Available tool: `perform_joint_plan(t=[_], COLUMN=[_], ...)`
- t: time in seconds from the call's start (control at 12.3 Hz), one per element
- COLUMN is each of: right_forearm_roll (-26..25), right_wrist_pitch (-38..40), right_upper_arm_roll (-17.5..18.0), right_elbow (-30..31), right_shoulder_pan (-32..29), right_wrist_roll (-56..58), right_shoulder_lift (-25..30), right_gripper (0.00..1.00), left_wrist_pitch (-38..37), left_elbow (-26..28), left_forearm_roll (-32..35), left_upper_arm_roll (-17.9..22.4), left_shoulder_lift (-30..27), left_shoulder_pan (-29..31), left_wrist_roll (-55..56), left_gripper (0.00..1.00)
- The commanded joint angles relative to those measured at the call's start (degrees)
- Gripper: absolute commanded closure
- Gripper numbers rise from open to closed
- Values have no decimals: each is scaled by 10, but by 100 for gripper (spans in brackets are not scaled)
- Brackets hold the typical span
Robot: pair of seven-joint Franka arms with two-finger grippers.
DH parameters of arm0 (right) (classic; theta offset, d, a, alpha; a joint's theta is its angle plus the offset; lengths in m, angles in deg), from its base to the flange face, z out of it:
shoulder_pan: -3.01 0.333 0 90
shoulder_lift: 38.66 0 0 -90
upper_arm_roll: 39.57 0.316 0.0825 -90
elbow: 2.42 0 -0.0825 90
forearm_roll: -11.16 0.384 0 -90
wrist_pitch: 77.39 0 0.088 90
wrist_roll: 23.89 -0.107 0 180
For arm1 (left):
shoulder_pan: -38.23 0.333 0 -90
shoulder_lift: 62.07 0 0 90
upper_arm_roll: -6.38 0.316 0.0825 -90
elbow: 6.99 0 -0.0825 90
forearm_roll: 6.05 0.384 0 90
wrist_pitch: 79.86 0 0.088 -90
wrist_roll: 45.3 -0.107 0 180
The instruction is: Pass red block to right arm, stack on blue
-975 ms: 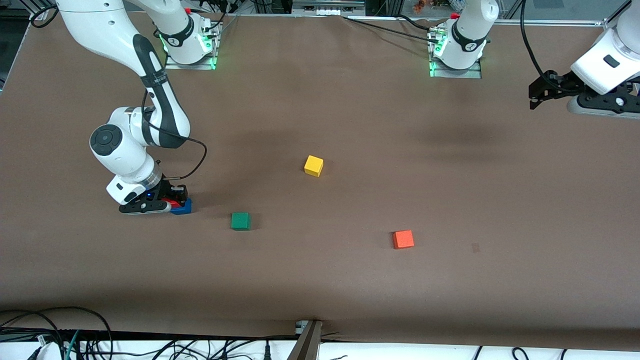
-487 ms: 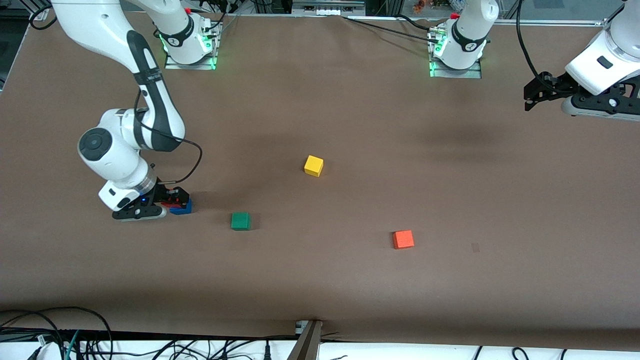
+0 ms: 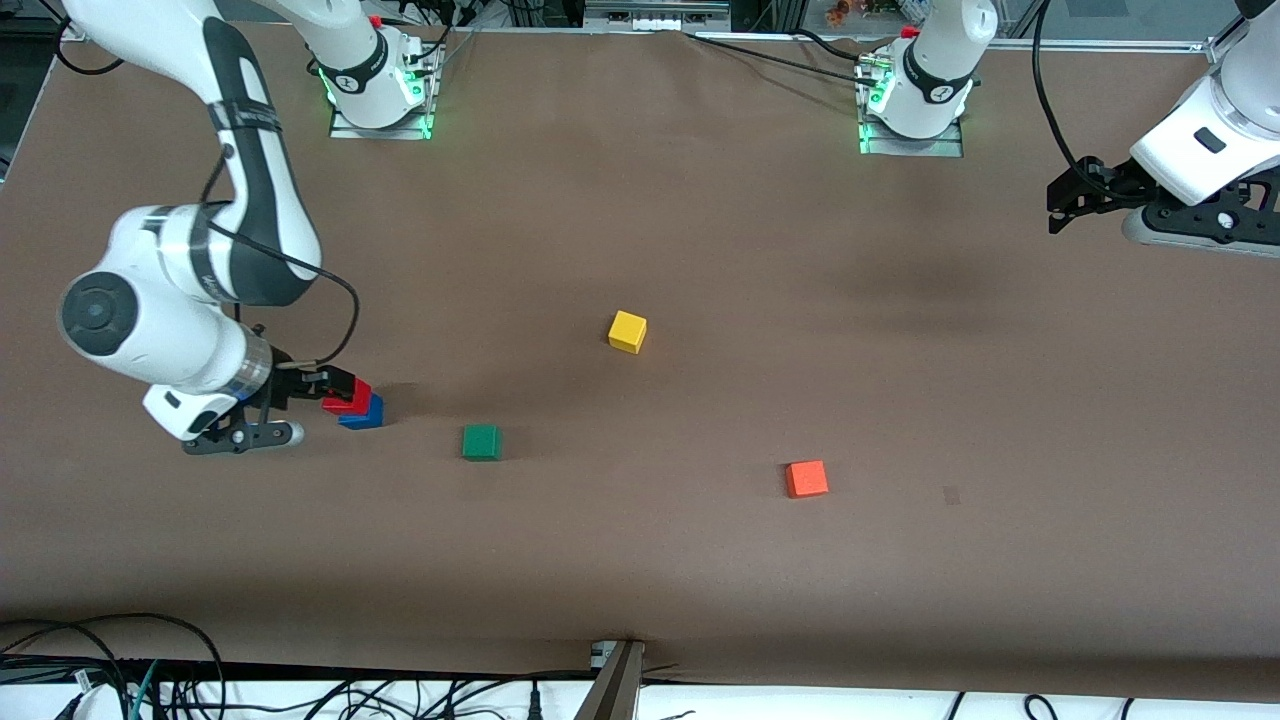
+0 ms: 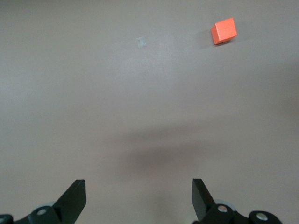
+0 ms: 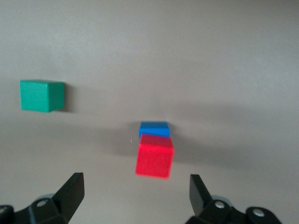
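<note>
The red block (image 3: 347, 396) sits on top of the blue block (image 3: 364, 414), a little offset, at the right arm's end of the table. My right gripper (image 3: 322, 385) is open and empty, well above the stack and apart from it. In the right wrist view the red block (image 5: 154, 156) covers most of the blue block (image 5: 154, 128), ahead of the open right gripper (image 5: 135, 196). My left gripper (image 3: 1063, 197) waits high over the left arm's end of the table. In its own wrist view the left gripper (image 4: 139, 198) is open and empty.
A green cube (image 3: 481, 441) lies close to the stack, toward the table's middle; it also shows in the right wrist view (image 5: 42, 95). A yellow cube (image 3: 627, 331) lies mid-table. An orange-red cube (image 3: 806, 478) lies nearer the front camera and shows in the left wrist view (image 4: 224, 31).
My right gripper has let go of the red block and risen almost straight up from the stack. The left gripper has barely shifted.
</note>
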Motion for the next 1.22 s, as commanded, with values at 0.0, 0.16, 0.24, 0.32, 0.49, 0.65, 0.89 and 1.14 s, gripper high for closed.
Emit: perform_joint_plan(t=[0.0, 0.16, 0.24, 0.32, 0.49, 0.65, 0.89, 1.14], right_forearm_roll=[-8, -9, -7, -9, -22, -54, -134, -134], right_wrist_pitch=[148, 237, 270, 285, 296, 310, 327, 347], right_upper_arm_roll=[-15, -24, -19, -3, 55, 101, 145, 158], right_elbow=[-95, -148, -161, -159, -128, -123, -110, -105], right_shoulder_pan=[-5, -7, -19, -28, -82, -139, -153, -169], right_wrist_roll=[-9, -10, -10, -10, -5, -5, -5, 2], right_shoulder_lift=[0, 6, 21, 42, 98, 148, 202, 218], right_gripper=[0, 0, 0, 0, 0, 0, 0, 0], left_wrist_pitch=[-14, -14, -14, -13, -14, -14, -14, -15], left_elbow=[-23, -26, -28, -29, -29, -29, -34, -35], left_forearm_roll=[-12, -10, -11, -12, -11, -12, -11, -11], left_upper_arm_roll=[-3, -3, -3, -3, -3, -3, -3, 0], left_shoulder_lift=[10, 14, 16, 17, 18, 18, 19, 19], left_shoulder_pan=[2, 2, 2, 2, 2, 4, 6, 6], left_wrist_roll=[-10, -10, -10, -10, -10, -10, -10, -10], left_gripper=[0, 0, 0, 0, 0, 0, 0, 0])
